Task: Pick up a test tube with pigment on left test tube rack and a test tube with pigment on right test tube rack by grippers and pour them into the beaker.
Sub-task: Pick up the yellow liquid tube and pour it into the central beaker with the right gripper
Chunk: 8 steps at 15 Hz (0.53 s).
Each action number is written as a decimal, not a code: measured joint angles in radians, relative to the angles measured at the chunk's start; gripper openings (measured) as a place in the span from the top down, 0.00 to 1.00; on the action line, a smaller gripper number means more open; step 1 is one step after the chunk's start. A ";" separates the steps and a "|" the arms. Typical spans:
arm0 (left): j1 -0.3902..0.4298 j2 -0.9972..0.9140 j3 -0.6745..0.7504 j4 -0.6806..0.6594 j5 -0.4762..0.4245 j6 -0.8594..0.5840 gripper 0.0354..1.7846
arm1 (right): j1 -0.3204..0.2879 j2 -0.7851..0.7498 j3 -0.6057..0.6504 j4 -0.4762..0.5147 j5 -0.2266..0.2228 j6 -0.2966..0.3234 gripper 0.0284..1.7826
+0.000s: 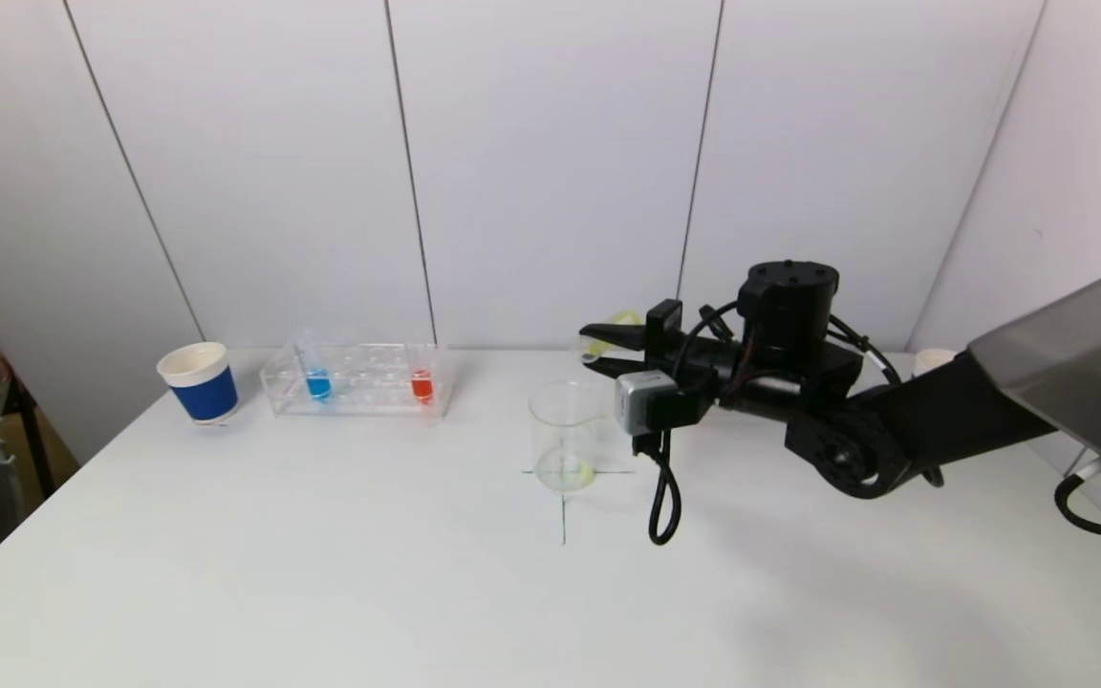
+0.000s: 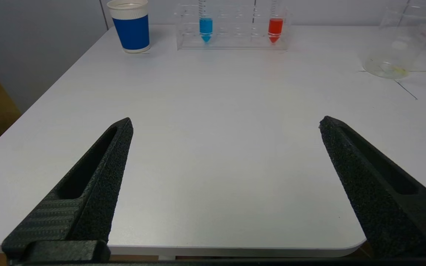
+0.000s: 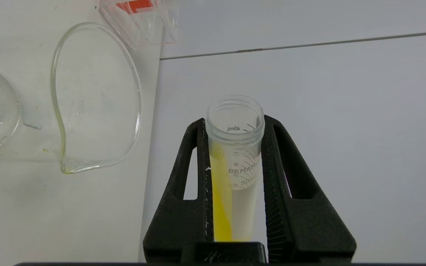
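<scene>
Clamped on a clear test tube [image 3: 234, 162], the right gripper's [image 3: 235, 123] two black fingers [image 3: 192, 177] press against its sides, and the tube lies tipped on its side with its open mouth pointing away from the wrist; a streak of yellow liquid [image 3: 221, 199] runs along the inside of its wall. From the head view this right gripper [image 1: 598, 349] hangs just above and behind the rim of the glass beaker [image 1: 565, 435], which stands on a cross mark near the middle of the white table [image 1: 321, 573] with a little yellowish liquid at its bottom. Seen from the right wrist, the beaker's rim and spout [image 3: 94, 99] are close beside the tube's mouth, with a trace of yellow at the spout. The left gripper [image 2: 226, 123] is raised over the near edge of the table, its fingers [image 2: 98, 177] spread wide apart with nothing between them. Farther back on the left stands a clear rack [image 1: 359, 380] holding a tube of blue liquid [image 1: 317, 380] and a tube of red liquid [image 1: 421, 382], both upright. A blue and white paper cup [image 1: 198, 382] stands just left of the rack.
</scene>
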State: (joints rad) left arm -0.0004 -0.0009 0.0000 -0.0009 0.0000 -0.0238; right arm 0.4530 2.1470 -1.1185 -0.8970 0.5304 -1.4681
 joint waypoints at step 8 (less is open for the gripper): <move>0.000 0.000 0.000 0.000 0.000 0.000 0.01 | -0.001 0.005 -0.003 -0.001 -0.025 -0.118 0.76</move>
State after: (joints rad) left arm 0.0000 -0.0009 0.0000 -0.0013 0.0000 -0.0240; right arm 0.4521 2.1517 -1.1213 -0.8981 0.5051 -1.5860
